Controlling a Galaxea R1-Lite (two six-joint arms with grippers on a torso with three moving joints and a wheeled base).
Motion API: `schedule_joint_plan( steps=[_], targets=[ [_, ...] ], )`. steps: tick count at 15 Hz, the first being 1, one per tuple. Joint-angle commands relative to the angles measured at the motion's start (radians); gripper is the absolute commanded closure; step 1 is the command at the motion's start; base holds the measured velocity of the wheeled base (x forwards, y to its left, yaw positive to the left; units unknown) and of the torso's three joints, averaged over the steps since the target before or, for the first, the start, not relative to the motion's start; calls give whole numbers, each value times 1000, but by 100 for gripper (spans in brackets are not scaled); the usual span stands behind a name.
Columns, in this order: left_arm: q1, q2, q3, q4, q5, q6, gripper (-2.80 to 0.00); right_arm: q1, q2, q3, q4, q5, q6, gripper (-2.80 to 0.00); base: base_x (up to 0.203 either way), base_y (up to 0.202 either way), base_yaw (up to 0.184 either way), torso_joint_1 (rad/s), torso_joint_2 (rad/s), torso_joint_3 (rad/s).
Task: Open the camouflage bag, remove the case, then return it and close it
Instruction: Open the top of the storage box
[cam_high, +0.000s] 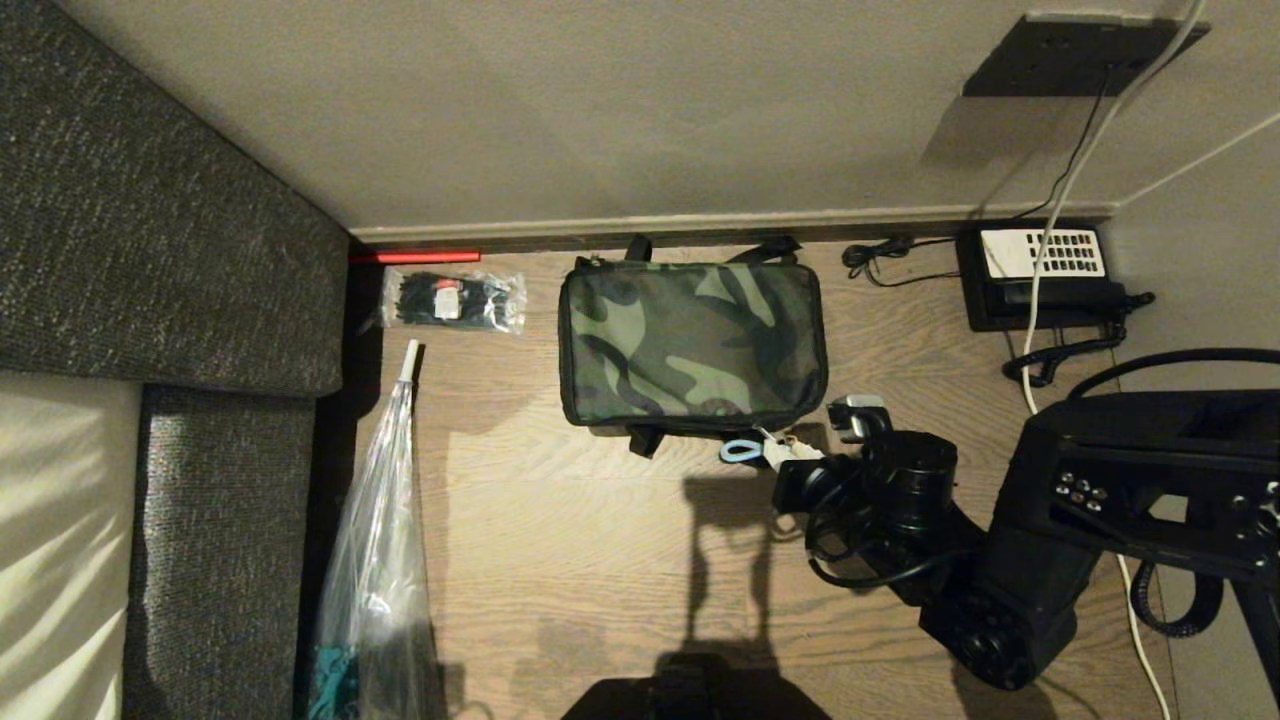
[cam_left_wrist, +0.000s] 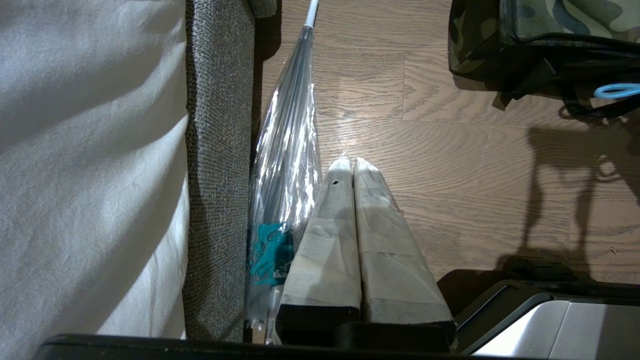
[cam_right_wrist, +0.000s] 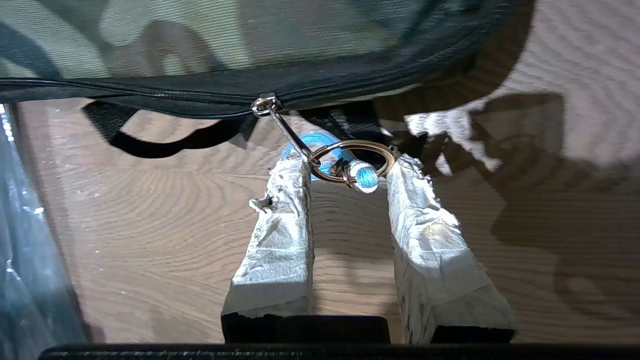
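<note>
The right end effector (cam_high: 790, 452) sits low over the wooden floor (cam_high: 560, 540), just off the bag's (cam_high: 692, 343) near right corner. In the right wrist view its two tape-wrapped fingers (cam_right_wrist: 280, 220) stand partly apart, and a brass key ring (cam_right_wrist: 350, 161) lies across their tips, touching both; whether it is actually gripped or only resting there cannot be told. A thin metal pull runs from the ring up to the zipper slider (cam_right_wrist: 264, 104) on the bag's black zip line, just ahead of the fingertips. A blue cord loop (cam_high: 741, 450) hangs on the same ring, on the side of the end effector nearer the umbrella. The bag lies flat, lid down and zipped along the edge that shows. The case is not visible.

The left end effector (cam_left_wrist: 353, 161) is parked well away from the bag, fingers pressed together with nothing between them, pointing at the floor beside a folded clear umbrella (cam_left_wrist: 287, 150) that lies along the grey bed edge (cam_left_wrist: 217, 150).

Beyond the bag, far from the right end effector, a packet of black ties (cam_high: 453, 300) lies by the wall, and a black telephone (cam_high: 1040, 275) stands in the far right corner.
</note>
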Motion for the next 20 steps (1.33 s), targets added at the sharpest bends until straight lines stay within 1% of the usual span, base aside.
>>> schedule_joint_plan(
  steps=[1, 2, 3, 7, 11, 14, 17, 20],
  targets=[
    [0, -2, 3, -1, 0, -1, 0, -21, -8, 8, -10, 1, 2, 0, 0, 0, 0, 0, 0, 0],
    [0, -2, 3, 1, 0, -1, 0, -36, -16, 13, -10, 15, 2, 0, 0, 0, 0, 0, 0, 0],
    [0, -2, 3, 1, 0, -1, 0, -37, -16, 15, -10, 17, 2, 0, 0, 0, 0, 0, 0, 0],
    [0, -2, 3, 1, 0, -1, 0, -86, -26, 27, -9, 31, 0, 0, 0, 0, 0, 0, 0, 0],
    [0, -2, 3, 0, 0, -1, 0, -137, -31, 24, -10, 78, -18, 0, 0, 0, 0, 0, 0, 0],
    [0, -2, 3, 1, 0, -1, 0, -156, -32, 12, -10, 95, -27, 0, 0, 0, 0, 0, 0, 0],
    [0, -2, 3, 0, 0, -1, 0, -176, -39, 6, -5, 138, -41, 0, 0, 0, 0, 0, 0, 0],
    [0, -2, 3, 1, 0, -1, 0, -194, -42, 6, -2, 160, -44, 0, 0, 0, 0, 0, 0, 0]
  ],
)
